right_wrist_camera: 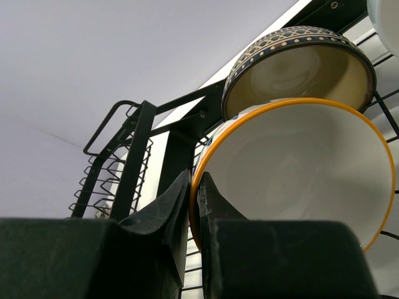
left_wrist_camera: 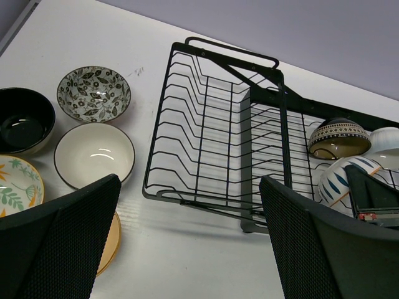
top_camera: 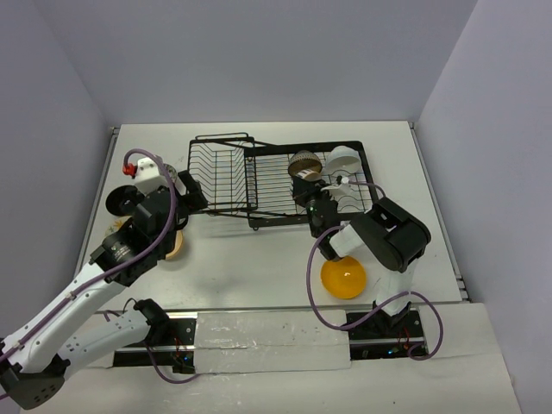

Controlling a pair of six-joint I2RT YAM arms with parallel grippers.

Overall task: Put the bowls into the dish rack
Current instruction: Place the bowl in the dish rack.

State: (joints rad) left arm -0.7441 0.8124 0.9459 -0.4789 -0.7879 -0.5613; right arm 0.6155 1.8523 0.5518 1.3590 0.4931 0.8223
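Top external view. A large black wire dish rack (top_camera: 226, 177) lies across the far half of the white bench (top_camera: 259, 267). Its right-hand section holds a brown band-patterned bowl (top_camera: 304, 162) tipped on edge, with a plain white bowl (top_camera: 343, 159) just beside it on the right. A bright orange-yellow bowl (top_camera: 343, 278) stands upright on the bench under the folded right arm, well apart from the rack.

Left wrist view. A cluster stands on the bench left of the rack:
- a glossy black bowl (left_wrist_camera: 22, 128)
- a grey leaf-printed bowl (left_wrist_camera: 93, 93)
- a dark-rimmed white bowl (left_wrist_camera: 93, 154)
- a cream floral bowl (left_wrist_camera: 15, 187)
- a tan dish (left_wrist_camera: 109, 243), partly hidden behind one finger

The left hand (left_wrist_camera: 189, 180) hangs over the bench at the rack's near left corner. Its fingers are spread wide and hold nothing.

Right wrist view. The right hand (right_wrist_camera: 193, 187) is closed, its two fingers pinching the near rim of an orange-rimmed white bowl (right_wrist_camera: 299, 168). This bowl stands on edge inside the rack with its hollow toward the camera, and it overlaps the band-patterned bowl directly behind it. In the top external view the right forearm reaches from the right toward the rack's near side.
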